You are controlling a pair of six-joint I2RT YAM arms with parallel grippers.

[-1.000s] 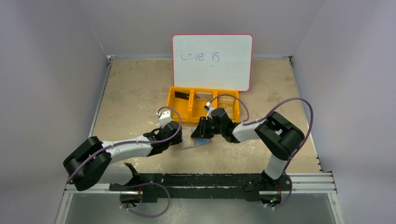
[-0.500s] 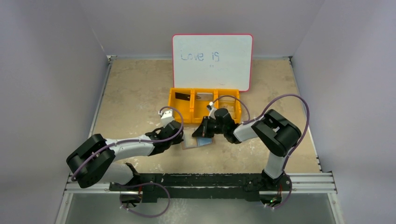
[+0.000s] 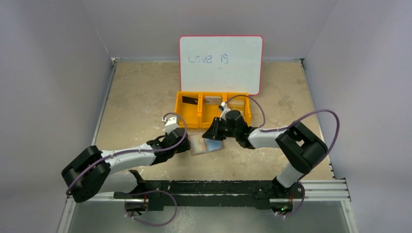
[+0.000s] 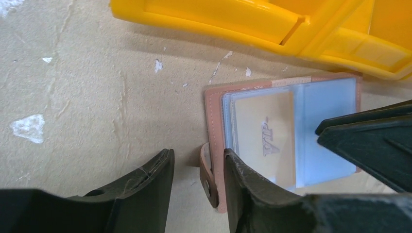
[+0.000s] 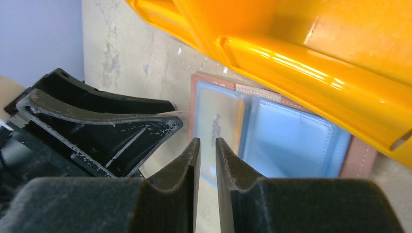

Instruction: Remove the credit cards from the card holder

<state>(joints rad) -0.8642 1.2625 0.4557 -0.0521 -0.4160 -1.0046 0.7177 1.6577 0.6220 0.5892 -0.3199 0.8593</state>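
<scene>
Since a second ago, the right arm [image 3: 301,145] is being swung further out to the right at the elbow. The right fingers [image 5: 187,170] are being drawn a little toward the tray [image 5: 311,53], so more of the holder [image 3: 206,144] is being left uncovered between the two arms.

The right fingers are being kept only a narrow slit apart, and nothing is being gripped between them. They are being held over the holder's left page.

The left fingers [image 4: 155,184] are being held moderately apart, with the holder's snap strap [image 4: 208,174] lying in the gap. Nothing is being clamped there, and whether the strap is being touched cannot be told. One of these fingers is being held at the holder's left edge.

The holder is being left open on the table [image 3: 141,97], just in front of the tray, with its pale blue pockets facing up. A beige card [image 4: 265,138] is being kept inside the left pocket.

In the top view, a black card [image 3: 191,101] is being held by the tray's left compartment and a grey card [image 3: 211,100] by the middle one. A whiteboard [image 3: 221,63] is being propped upright behind the tray.
</scene>
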